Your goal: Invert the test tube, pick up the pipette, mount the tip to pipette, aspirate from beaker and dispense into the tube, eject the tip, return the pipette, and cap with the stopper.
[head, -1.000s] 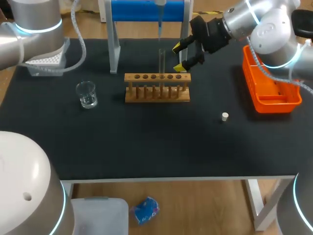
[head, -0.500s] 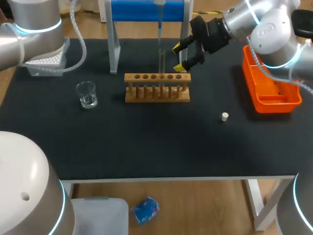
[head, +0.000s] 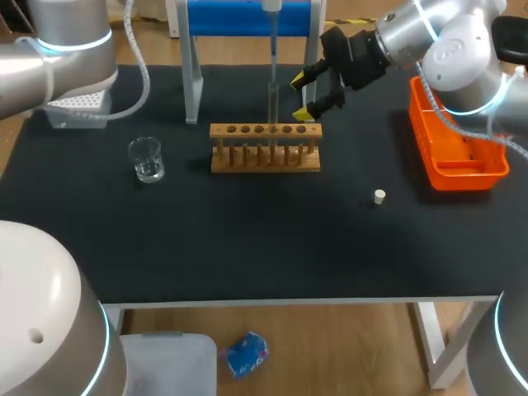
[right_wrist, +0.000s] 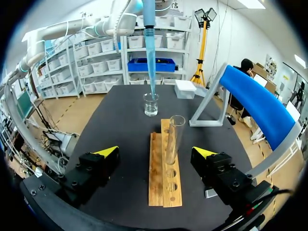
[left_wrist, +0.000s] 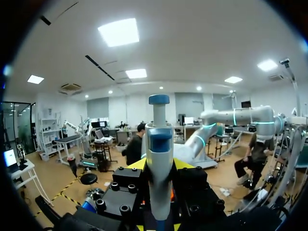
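pipette (head: 271, 25) top cut off, left gripper (left_wrist: 160, 192) mostly behind it

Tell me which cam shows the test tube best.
Right wrist view: the test tube stands upright in the wooden rack, between the fingers of the open right gripper, untouched. Head view shows it only as a thin, faint sliver in the rack. Left wrist view misses it, showing only the pipette.

I find room to pass along the near edge of the tabletop (head: 247, 247). Near its far edge the rack (head: 265, 148), the upright test tube (head: 273, 101), the pipette (head: 271, 45) above it and the blue stand (head: 239, 16) block the way.
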Controlling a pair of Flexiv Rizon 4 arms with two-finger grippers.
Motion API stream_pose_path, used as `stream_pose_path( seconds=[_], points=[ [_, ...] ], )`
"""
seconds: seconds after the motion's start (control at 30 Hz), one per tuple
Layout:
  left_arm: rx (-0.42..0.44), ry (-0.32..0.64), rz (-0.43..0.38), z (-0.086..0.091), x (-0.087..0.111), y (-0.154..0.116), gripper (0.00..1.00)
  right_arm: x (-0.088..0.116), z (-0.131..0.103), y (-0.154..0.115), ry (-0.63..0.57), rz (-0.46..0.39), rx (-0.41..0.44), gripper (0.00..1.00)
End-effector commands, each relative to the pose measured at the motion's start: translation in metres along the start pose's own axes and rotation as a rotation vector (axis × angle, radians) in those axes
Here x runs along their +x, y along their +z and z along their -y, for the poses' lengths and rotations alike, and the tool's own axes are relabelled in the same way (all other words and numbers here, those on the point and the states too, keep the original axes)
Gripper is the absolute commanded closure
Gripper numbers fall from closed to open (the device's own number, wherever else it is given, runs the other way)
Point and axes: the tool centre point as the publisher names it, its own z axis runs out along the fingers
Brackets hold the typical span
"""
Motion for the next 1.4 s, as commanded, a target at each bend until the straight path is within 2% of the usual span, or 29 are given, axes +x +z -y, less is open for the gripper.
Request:
stream_pose_path(
  seconds=[0.03,0.47,1.4],
  points=[
    [-0.002,-0.006,-0.019,-0.001,-0.01,0.001,1.0,0.0,0.0,0.0,0.0,-0.002,0.002,0.0],
    [-0.003,0.008,-0.021,-0.005,-0.021,0.0,1.0,0.0,0.0,0.0,0.0,-0.002,0.002,0.0],
    [-0.005,-0.002,-0.019,-0.031,-0.034,-0.002,1.0,0.0,0.0,0.0,0.0,-0.002,0.002,0.0]
  ],
)
